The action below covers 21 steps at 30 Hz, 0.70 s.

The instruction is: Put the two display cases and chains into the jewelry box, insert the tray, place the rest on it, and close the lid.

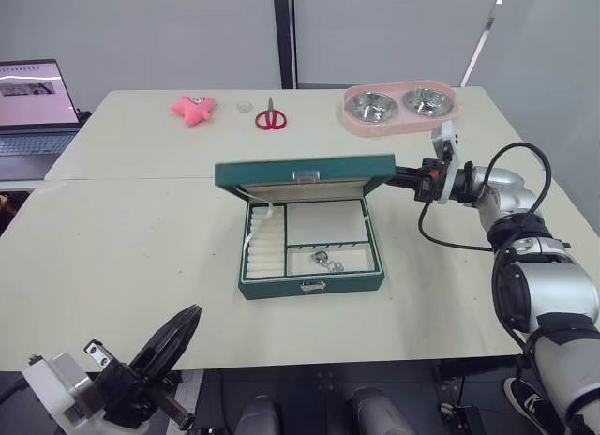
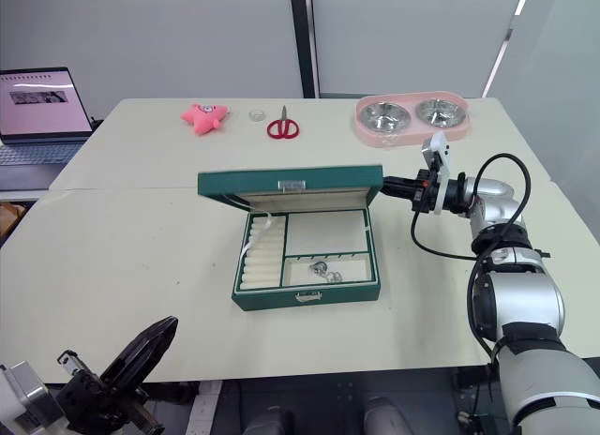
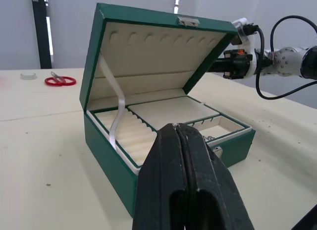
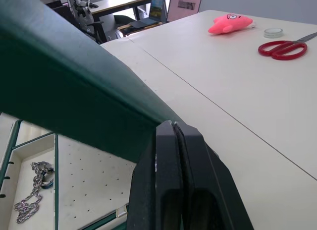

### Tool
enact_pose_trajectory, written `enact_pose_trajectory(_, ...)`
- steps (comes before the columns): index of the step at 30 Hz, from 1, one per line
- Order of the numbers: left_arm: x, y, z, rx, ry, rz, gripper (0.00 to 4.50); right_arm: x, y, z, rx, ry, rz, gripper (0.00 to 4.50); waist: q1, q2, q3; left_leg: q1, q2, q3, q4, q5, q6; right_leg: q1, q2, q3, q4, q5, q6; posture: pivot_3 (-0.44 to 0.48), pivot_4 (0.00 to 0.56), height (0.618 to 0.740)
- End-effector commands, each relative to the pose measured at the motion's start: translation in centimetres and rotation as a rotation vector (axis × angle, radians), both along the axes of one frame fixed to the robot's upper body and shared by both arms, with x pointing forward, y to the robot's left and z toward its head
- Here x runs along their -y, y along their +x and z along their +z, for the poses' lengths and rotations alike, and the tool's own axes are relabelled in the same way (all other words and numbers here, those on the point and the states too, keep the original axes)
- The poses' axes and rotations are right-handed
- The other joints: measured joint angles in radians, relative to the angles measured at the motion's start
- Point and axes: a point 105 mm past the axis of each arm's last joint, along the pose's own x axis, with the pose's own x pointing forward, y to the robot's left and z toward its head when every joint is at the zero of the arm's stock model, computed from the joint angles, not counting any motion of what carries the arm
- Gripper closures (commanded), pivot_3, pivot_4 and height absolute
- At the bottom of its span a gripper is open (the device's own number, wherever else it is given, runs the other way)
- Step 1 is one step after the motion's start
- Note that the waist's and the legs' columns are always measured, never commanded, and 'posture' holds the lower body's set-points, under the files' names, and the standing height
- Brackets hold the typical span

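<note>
Lid half-down over the jewelry box (image 1: 312, 271), tray seated inside.
Right end effector (image 1: 394, 176), fingers pressed together, touches lid (image 1: 305, 172) at its right corner; left end effector (image 1: 184, 324) closed, empty, near-left of box.

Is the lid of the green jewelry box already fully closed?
No, the lid stands partly raised over the jewelry box, with the right claw against its edge.

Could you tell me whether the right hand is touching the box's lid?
Touching: in the right wrist view the right hand presses its shut fingertips against the lid.
</note>
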Motion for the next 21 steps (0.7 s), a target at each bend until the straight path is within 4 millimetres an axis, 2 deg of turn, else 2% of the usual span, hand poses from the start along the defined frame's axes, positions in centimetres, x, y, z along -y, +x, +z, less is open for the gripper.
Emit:
enact_pose_trajectory(1, 0.3, -0.3, 0.3, 0.018, -0.002, -0.006, 4.50, -0.1, -1.2, 0.0, 0.000, -0.060, 0.100, 4.46, 0.003, 0.000, 0.000, 0.000, 0.000, 0.000, 0.000, 0.000, 0.000, 0.000, 0.000, 0.000, 0.000, 0.000, 0.000, 0.000, 0.150, 0.740)
enact_pose_trajectory(10, 0.2, -0.2, -0.2, -0.007, 0.007, 0.000, 4.50, 0.3, -0.5, 0.6, 0.041, -0.041, 0.027, 4.46, 0.003, 0.000, 0.000, 0.000, 0.000, 0.000, 0.000, 0.000, 0.000, 0.000, 0.000, 0.000, 0.000, 0.000, 0.000, 0.000, 0.150, 0.740)
enact_pose_trajectory(15, -1.9, 1.1, -0.8, -0.083, -0.028, 0.074, 4.50, 1.8, 0.0, 0.3, 0.080, -0.028, -0.078, 4.46, 0.005, 0.000, 0.000, 0.000, 0.000, -0.001, 0.000, 0.000, 0.000, 0.000, 0.000, -0.001, 0.000, 0.000, 0.000, 0.000, 0.150, 0.740)
enact_pose_trajectory(16, -2.7, 1.7, -1.1, -0.102, -0.025, 0.105, 4.50, 2.5, 0.0, 0.1, 0.090, -0.027, -0.107, 4.05, 0.007, 0.000, 0.000, 0.000, 0.000, -0.001, 0.000, 0.000, 0.000, 0.000, 0.000, -0.001, 0.000, 0.000, 0.000, 0.000, 0.150, 0.740)
enact_pose_trajectory(18, -4.1, 2.7, -1.8, -0.162, -0.028, 0.156, 4.50, 3.6, -0.2, -0.4, 0.106, -0.037, -0.147, 3.65, 0.016, 0.000, 0.000, 0.000, -0.001, -0.001, 0.000, 0.000, 0.000, 0.001, 0.000, -0.001, 0.000, 0.000, 0.000, 0.000, 0.150, 0.740)
enact_pose_trajectory(21, -5.6, 4.2, -2.4, -0.181, 0.082, 0.214, 4.50, 5.8, -0.7, -0.8, 0.117, -0.006, -0.234, 2.84, 0.020, 0.000, 0.000, -0.001, -0.001, -0.002, 0.001, 0.000, 0.000, 0.001, -0.001, -0.002, 0.000, 0.000, 0.000, 0.000, 0.150, 0.740)
